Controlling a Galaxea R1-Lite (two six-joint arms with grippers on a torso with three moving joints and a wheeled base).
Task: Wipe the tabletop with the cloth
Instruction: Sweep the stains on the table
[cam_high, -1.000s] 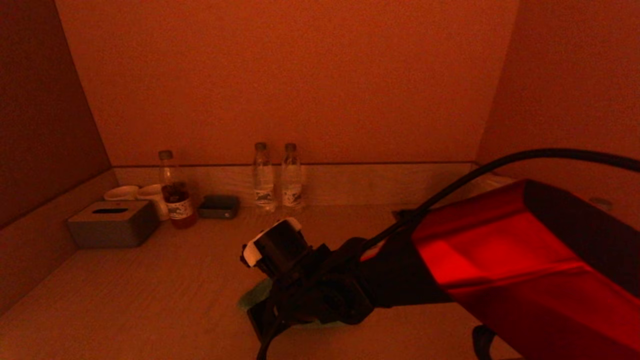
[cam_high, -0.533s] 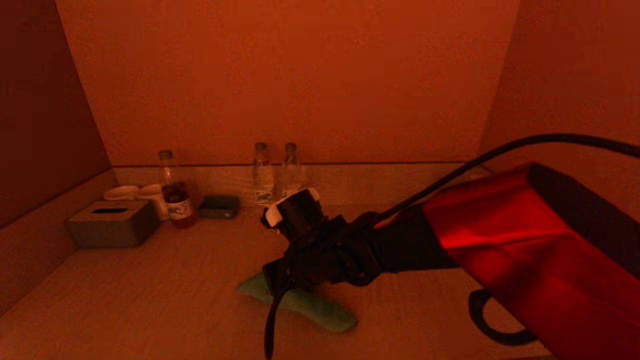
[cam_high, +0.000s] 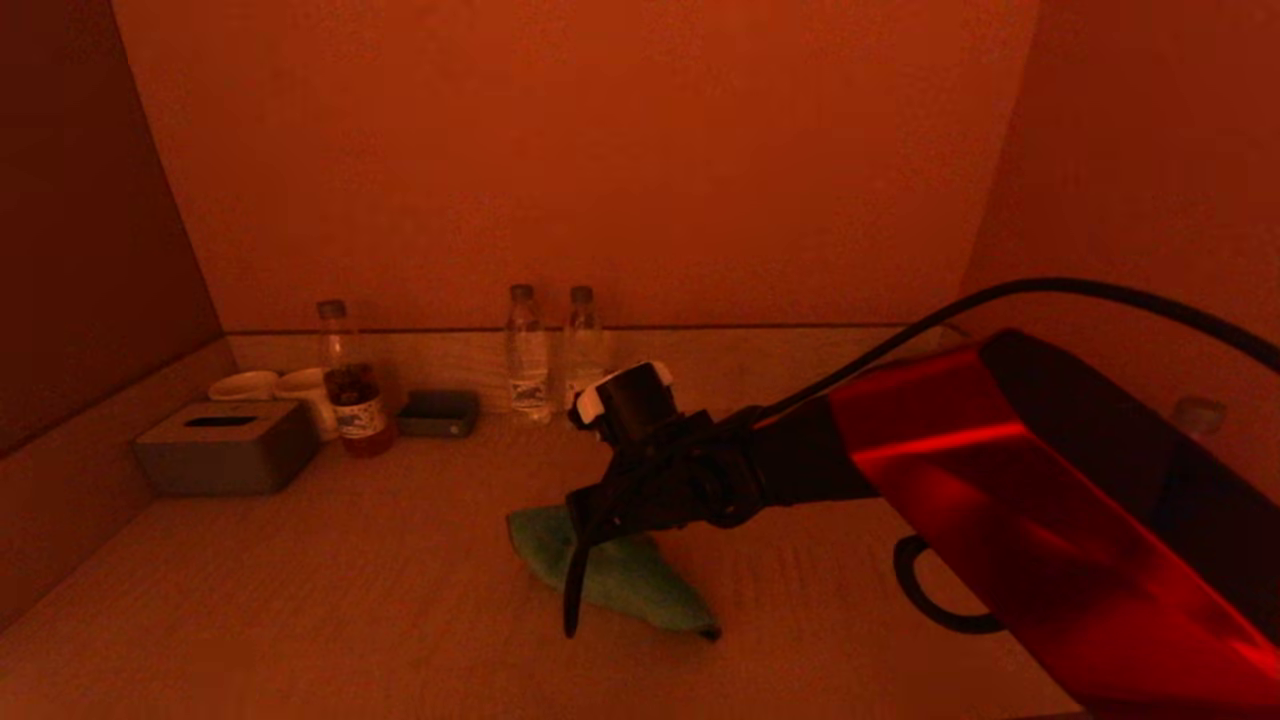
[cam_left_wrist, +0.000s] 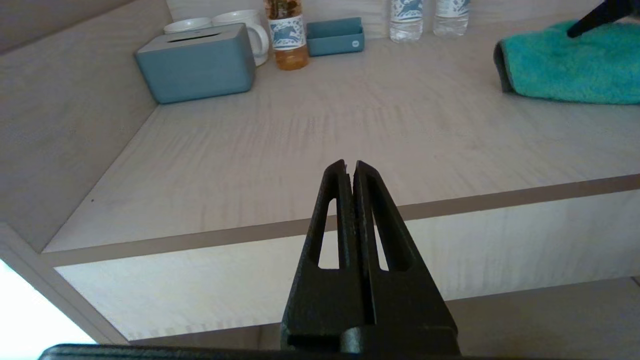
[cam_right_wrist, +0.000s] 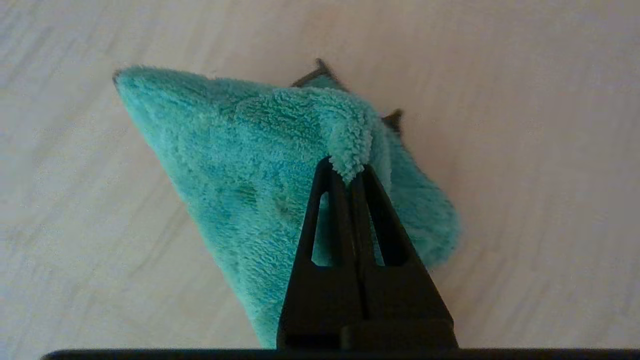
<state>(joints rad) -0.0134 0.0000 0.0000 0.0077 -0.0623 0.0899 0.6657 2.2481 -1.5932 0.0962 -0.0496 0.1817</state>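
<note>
Right end effector (cam_right_wrist: 348, 172) pinches cloth (cam_right_wrist: 250, 165) (bunched).

No text, brand, number or sign can be read anywhere. The bottles at the far edge of the tabletop (cam_left_wrist: 310, 130) carry labels: the brown-drink bottle (cam_left_wrist: 285, 34) has a white label with a blue figure and some small marks, too small to make out, and the two clear bottles (cam_left_wrist: 406, 19) to its right carry matching blue-and-white labels, likewise not readable. The small blue tray (cam_left_wrist: 335, 36) between them bears a tiny pale mark on its front, not legible. The tissue box (cam_left_wrist: 197, 64) at the far left shows no lettering.
</note>
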